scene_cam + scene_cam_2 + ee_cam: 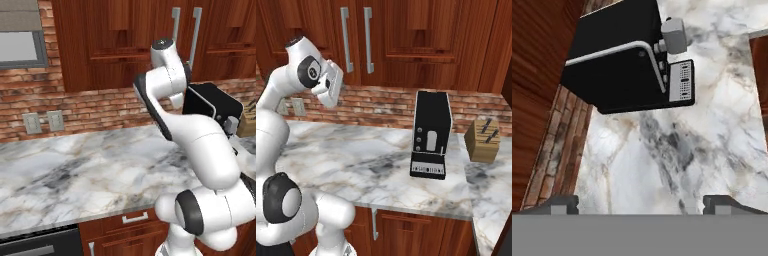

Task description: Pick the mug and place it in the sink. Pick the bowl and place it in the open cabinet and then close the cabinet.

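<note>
Left base view: the white arm rises from the lower right and bends over a grey-veined white marble counter backed by a red brick wall. Reddish-brown wooden wall cabinets hang above, doors closed here, with two long vertical silver bar handles side by side. Two pale wall sockets sit on the brick near the counter's back edge, left. A black coffee machine stands at the counter's back right, partly behind the arm. A grey-framed window shows at upper left. Right base view: the coffee machine stands upright toward the counter's right half, near the brick wall, with a pale panel low on its front; any lettering there is too small to read. A wooden knife block stands just beside it, toward the counter's right edge. The cabinet doors above are panelled and closed; the bar handles hang left of centre. Hand view: the gripper has its jaws spread wide with nothing between them, poised over bare marble. The coffee machine lies ahead against the brick; no legible brand.
</note>
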